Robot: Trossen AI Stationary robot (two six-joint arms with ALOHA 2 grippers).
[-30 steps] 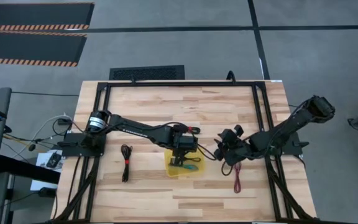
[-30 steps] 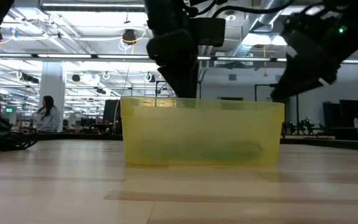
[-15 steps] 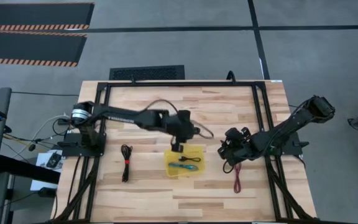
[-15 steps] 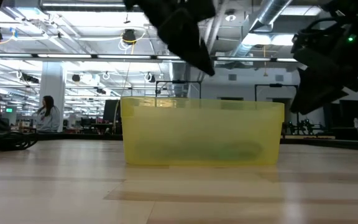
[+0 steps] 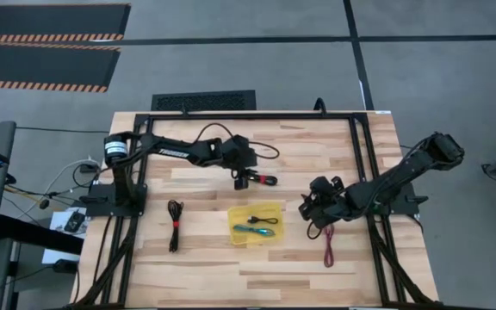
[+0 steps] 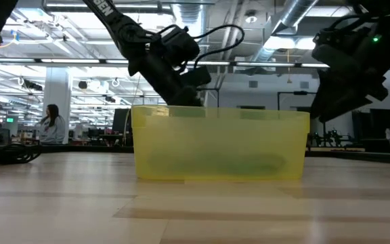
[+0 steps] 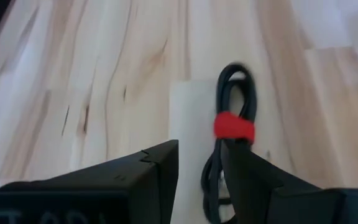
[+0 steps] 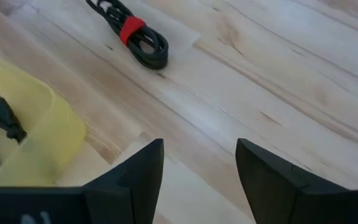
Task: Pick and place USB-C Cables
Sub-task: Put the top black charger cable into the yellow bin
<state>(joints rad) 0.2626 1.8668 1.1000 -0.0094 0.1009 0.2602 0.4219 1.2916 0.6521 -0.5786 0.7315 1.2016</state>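
Having left the tray (image 5: 269, 211), left end effector (image 5: 242, 179) is above black cable (image 7: 232, 130).

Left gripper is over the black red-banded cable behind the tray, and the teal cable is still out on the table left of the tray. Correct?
Not quite. The left gripper is at the black red-banded cable behind the yellow tray, but the teal cable lies inside the tray, as the high view shows.

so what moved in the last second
The left gripper pulled back from over the yellow tray to the far side of the table, fingers part open above a black red-banded cable. The right gripper barely shifted. The tray and the other cables stayed put.
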